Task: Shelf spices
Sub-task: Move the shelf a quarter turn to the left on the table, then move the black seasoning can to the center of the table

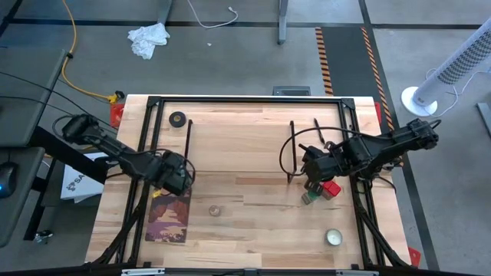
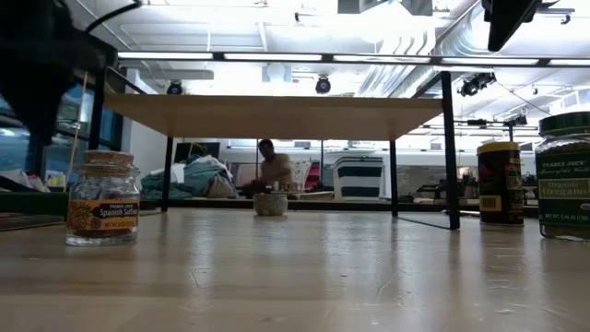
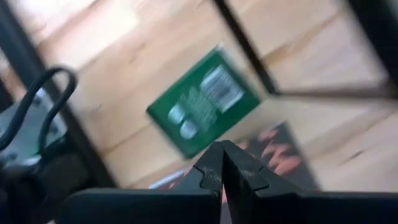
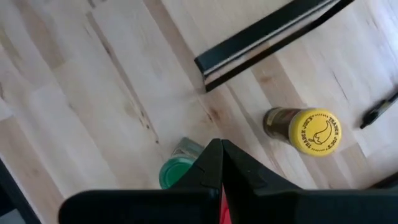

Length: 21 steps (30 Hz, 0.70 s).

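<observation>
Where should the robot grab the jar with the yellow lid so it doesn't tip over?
Probably best to grab the yellow-lidded jar around its round body, just below the lid, coming straight down from above. It stands upright on the table, so its sides are free for the jaws, and the green-lidded jar stands well apart from it.

From overhead I see my whole table (image 1: 253, 230) straight down. The low camera sits at tabletop height, close to the saffron jar (image 2: 102, 198), facing level under the shelf (image 2: 272, 115) into the room. My wrist cameras look down closely; my right one shares the yellow-lidded jar (image 4: 314, 130) with the low view
</observation>
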Available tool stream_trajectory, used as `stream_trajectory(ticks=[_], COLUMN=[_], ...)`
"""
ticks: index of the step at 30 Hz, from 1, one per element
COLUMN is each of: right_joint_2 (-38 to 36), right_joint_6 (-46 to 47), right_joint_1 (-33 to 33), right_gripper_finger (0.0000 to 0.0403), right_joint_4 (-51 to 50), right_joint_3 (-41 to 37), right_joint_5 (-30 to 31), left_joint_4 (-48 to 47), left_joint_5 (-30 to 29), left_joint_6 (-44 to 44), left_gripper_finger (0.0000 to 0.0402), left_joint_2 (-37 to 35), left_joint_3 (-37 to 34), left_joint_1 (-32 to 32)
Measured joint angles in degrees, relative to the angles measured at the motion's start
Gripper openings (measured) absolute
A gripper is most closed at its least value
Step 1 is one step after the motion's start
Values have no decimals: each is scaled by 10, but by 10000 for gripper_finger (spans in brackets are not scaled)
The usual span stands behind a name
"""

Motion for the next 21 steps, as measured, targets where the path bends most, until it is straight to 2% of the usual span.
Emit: stream_trajectory(ticks=[9,16,21], right_joint_2=[0,0,0], right_joint_6=[1,5,5], right_joint_1=[0,0,0], right_gripper_finger=[0,0,0], right_joint_4=[1,3,12], right_joint_3=[0,0,0], right_joint_5=[14,16,27], left_joint_4=[113,-9,-39], left_joint_5=[-38,-31,5], left_joint_6=[126,234,259], left_gripper_finger=[0,0,0], left_joint_2=[16,1,-4], left_joint_3=[3,50,27], left_joint_1=[96,123,126])
